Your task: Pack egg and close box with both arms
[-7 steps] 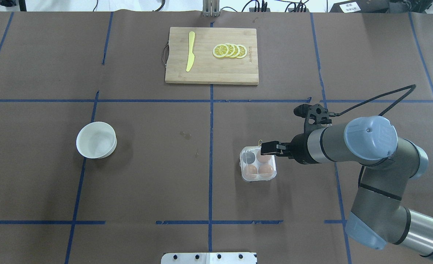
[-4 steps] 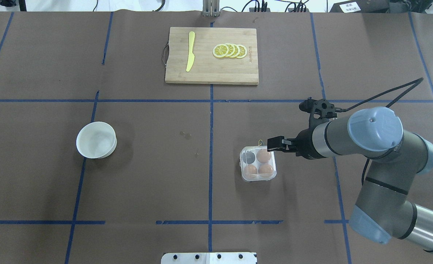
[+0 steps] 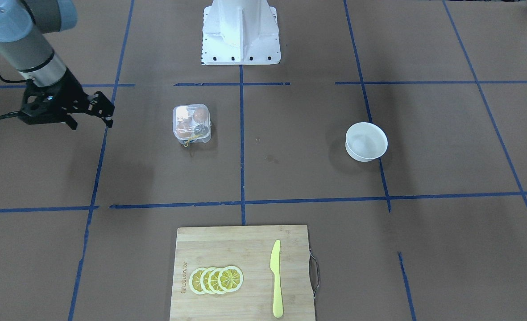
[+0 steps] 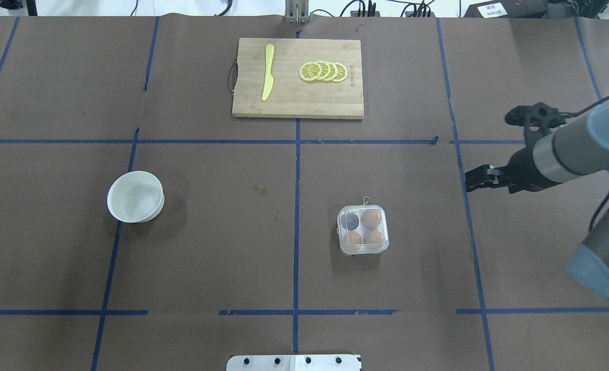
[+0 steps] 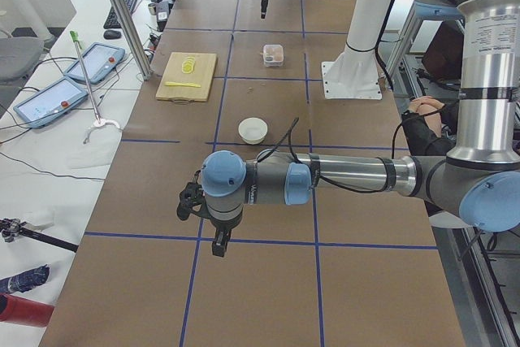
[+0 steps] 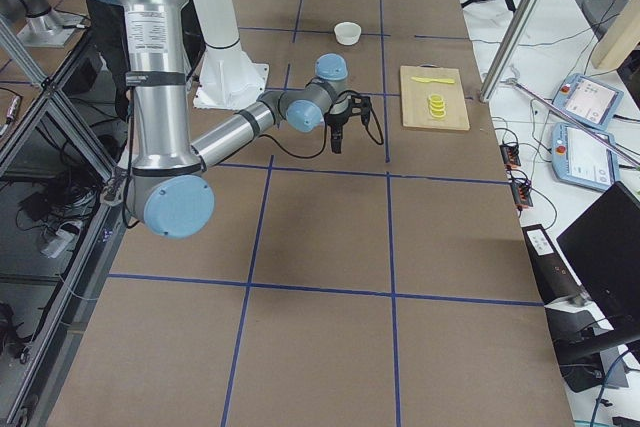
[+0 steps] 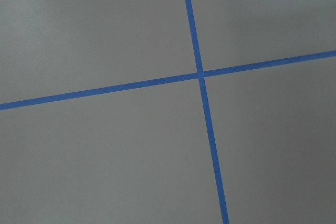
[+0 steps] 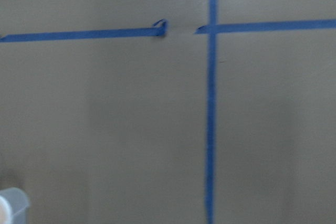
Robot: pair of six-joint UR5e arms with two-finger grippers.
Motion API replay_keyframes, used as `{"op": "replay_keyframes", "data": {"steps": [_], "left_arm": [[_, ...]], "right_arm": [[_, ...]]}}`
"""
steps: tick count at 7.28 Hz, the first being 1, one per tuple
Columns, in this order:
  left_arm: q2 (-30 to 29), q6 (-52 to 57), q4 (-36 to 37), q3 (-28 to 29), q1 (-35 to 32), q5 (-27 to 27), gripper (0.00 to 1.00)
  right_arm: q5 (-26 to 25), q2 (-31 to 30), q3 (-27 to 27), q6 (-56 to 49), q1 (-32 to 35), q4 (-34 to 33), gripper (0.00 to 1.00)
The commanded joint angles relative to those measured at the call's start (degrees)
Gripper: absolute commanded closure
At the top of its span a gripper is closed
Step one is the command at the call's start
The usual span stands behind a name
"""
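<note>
The box (image 4: 362, 230) sits right of the table's middle with its clear lid down; it also shows in the front view (image 3: 192, 124). Under the lid lie three orange-brown eggs, one of them the egg (image 4: 371, 218), and one dark cell. A thin yellow band (image 4: 366, 199) sticks out at its far edge. My right gripper (image 4: 469, 183) hovers to the right of the box and farther back, well apart from it, fingers open and empty. My left gripper (image 5: 218, 248) shows only in the exterior left view, far from the box; I cannot tell whether it is open.
An empty white bowl (image 4: 111, 202) stands at the left. A wooden cutting board (image 4: 297, 100) at the far middle carries a yellow knife (image 4: 268, 72) and lemon slices (image 4: 324, 71). Blue tape lines cross the brown table cover.
My right gripper has pulled back from the box's top right corner, moving right and away across the table. The box has stayed where it was.
</note>
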Motion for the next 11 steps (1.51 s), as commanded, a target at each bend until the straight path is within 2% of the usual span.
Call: {"op": "replay_keyframes", "data": {"steps": [1,2,3,4,5,9,11], "left_arm": [[0.0,0.09,-0.05,0.0,0.04,0.16,0.0],[0.0,0.09,-0.05,0.0,0.04,0.25,0.0],[0.0,0.09,-0.05,0.09,-0.05,0.25,0.0],[0.0,0.09,-0.05,0.09,-0.05,0.25,0.0],[0.0,0.09,-0.05,0.26,0.04,0.25,0.0],[-0.09,0.01,0.04,0.79,0.13,1.38,0.0],[0.0,0.01,0.21,0.62,0.22,6.03,0.0]], "right_arm": [[7.5,-11.83,-3.68,-33.58,19.47,-0.68,0.0],[9.77,-12.13,-8.06,-46.26,28.18,-3.29,0.0],[9.88,-11.7,-8.89,-56.83,34.01,-10.54,0.0],[9.88,-8.91,-8.37,-63.73,38.59,-19.66,0.0],[9.88,-7.84,-8.54,-66.32,39.42,-24.54,0.0],[9.62,-12.56,-9.07,-66.43,41.53,-24.41,0.0],[9.88,-12.66,-9.07,-66.0,42.68,-24.32,0.0]]}}
